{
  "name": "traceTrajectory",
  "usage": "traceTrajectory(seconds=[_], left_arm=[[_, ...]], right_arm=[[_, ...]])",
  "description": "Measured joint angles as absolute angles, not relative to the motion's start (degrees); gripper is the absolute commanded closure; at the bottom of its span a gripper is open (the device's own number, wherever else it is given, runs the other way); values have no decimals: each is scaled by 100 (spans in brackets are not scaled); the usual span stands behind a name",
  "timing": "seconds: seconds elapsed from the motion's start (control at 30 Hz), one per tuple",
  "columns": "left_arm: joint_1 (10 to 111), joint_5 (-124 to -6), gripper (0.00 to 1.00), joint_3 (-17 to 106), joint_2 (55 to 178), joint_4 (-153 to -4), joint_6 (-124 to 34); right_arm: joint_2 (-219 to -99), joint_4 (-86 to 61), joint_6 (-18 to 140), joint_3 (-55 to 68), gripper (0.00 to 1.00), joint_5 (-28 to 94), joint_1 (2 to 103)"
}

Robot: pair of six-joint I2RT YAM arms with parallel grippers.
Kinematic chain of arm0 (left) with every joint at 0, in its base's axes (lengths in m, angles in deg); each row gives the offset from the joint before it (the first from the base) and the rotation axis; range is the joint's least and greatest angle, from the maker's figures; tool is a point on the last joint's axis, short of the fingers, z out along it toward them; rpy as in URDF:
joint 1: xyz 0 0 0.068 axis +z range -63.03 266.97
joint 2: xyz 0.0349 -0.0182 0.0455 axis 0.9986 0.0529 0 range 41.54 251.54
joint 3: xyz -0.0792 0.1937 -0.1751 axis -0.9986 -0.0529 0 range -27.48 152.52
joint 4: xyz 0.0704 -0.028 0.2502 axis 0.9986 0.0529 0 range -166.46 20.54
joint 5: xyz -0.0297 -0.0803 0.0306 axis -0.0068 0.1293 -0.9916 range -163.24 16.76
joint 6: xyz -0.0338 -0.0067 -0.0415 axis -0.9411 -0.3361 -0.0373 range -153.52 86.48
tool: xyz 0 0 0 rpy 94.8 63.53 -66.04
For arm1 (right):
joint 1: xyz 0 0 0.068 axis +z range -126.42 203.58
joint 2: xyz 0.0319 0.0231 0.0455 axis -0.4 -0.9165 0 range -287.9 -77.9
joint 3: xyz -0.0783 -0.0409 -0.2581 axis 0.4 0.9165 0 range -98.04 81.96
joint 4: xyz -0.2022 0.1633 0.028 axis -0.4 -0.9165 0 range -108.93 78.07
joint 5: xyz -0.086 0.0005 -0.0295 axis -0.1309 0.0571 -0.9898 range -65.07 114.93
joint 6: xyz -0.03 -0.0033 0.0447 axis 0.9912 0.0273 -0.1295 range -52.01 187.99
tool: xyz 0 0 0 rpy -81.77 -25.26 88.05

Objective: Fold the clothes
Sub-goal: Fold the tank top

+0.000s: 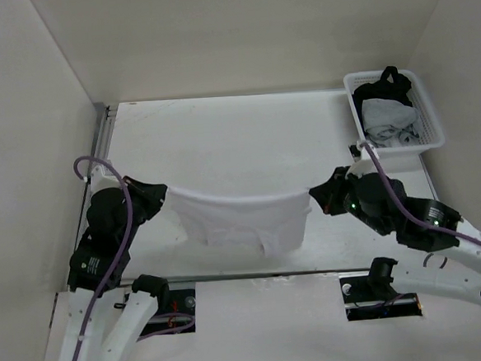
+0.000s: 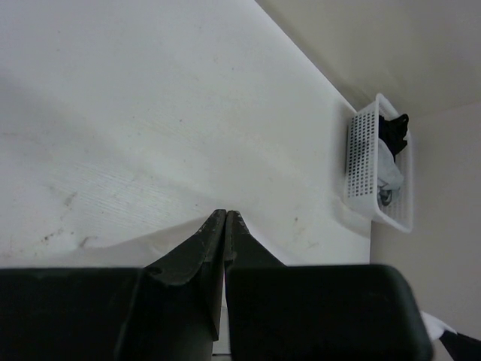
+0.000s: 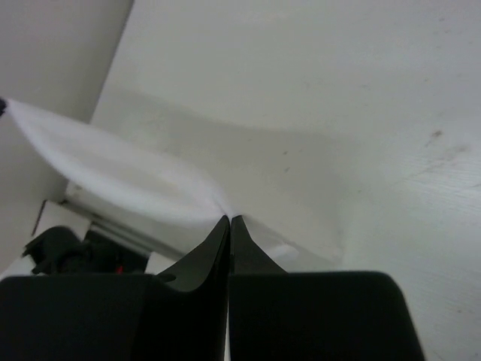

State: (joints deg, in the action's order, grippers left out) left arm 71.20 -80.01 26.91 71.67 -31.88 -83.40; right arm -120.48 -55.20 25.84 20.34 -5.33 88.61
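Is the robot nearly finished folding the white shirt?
Not nearly. Done: the left tool and right tool are each shut on a top corner of the white shirt. In hand: it hangs stretched between them above the table. Left: no finished fold shows yet, and more clothes sit in the basket.
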Motion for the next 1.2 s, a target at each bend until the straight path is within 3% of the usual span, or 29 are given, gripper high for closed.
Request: traceTrajectory(seconds=[0.13, 0.3, 0.63, 0.9, 1.03, 1.2], left_arm=[[7100, -8001, 100, 2687, 7799, -3831, -8316], [6862, -8069, 100, 2895, 8120, -4158, -8177], [6637, -8517, 100, 3692, 6798, -3970, -8037], [6912, -8412, 100, 4042, 6669, -3603, -8037], [7032, -8222, 100, 3815, 6673, -3568, -8067], [7024, -8005, 100, 2615, 6844, -3922, -8306]], right_arm=[[-12437, -5129, 3019, 2198, 100, 9, 7714], [-12512, -4864, 3450, 2139, 100, 223, 7825], [-12035, -4912, 3513, 1459, 100, -1071, 10319], [-12228, -5089, 3452, 755, 100, -2349, 11921], [-12247, -5032, 3319, 958, 100, -2116, 11274], [-12156, -4506, 3179, 2340, 100, -518, 8848]])
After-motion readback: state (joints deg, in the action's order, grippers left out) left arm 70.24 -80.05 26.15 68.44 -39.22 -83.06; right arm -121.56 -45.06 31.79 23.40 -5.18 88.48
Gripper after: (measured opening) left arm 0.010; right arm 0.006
